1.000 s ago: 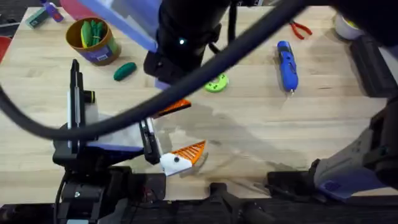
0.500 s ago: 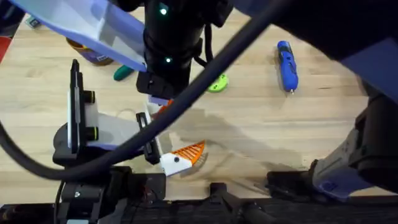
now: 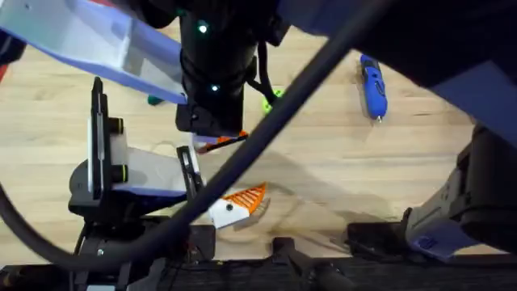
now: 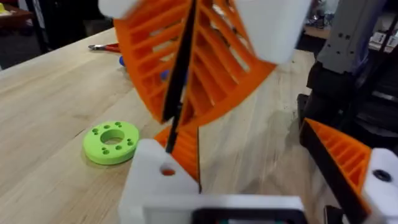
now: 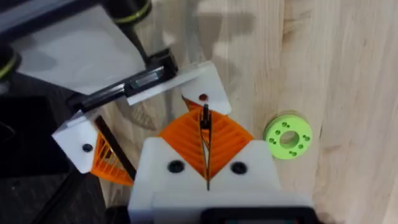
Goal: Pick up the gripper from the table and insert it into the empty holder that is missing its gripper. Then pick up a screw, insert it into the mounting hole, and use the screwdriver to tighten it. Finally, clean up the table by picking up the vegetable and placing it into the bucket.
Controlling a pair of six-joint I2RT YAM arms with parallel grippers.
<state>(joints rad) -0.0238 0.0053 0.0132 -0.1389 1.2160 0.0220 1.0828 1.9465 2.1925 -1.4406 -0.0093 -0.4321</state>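
The empty holder (image 5: pixel 208 84) is the white finger base of my left gripper (image 4: pixel 249 143), which lies open on the table. The orange gripper (image 4: pixel 185 152) sits against the holder beside its mounting hole (image 4: pixel 168 171). My right gripper (image 5: pixel 204 115) reaches across, its orange pads (image 4: pixel 217 68) shut on a thin dark screw (image 4: pixel 171 137) whose tip points at that hole. The blue screwdriver (image 3: pixel 371 81) lies at the far right. A sliver of the dark green vegetable (image 3: pixel 153 100) peeks from under the arm. The bucket is hidden.
A bright green disc (image 5: pixel 287 137) lies just beyond the holder. The left gripper's other finger keeps its orange tip (image 3: pixel 246 198). Red-handled pliers (image 4: pixel 102 46) lie far back. The right arm (image 3: pixel 218 56) and its cable hang large and dark over the table's left half.
The right arm has swung further left and closer under the camera, now covering the bucket and most of the vegetable. Its gripper has shifted slightly toward the holder. The left gripper has not moved.
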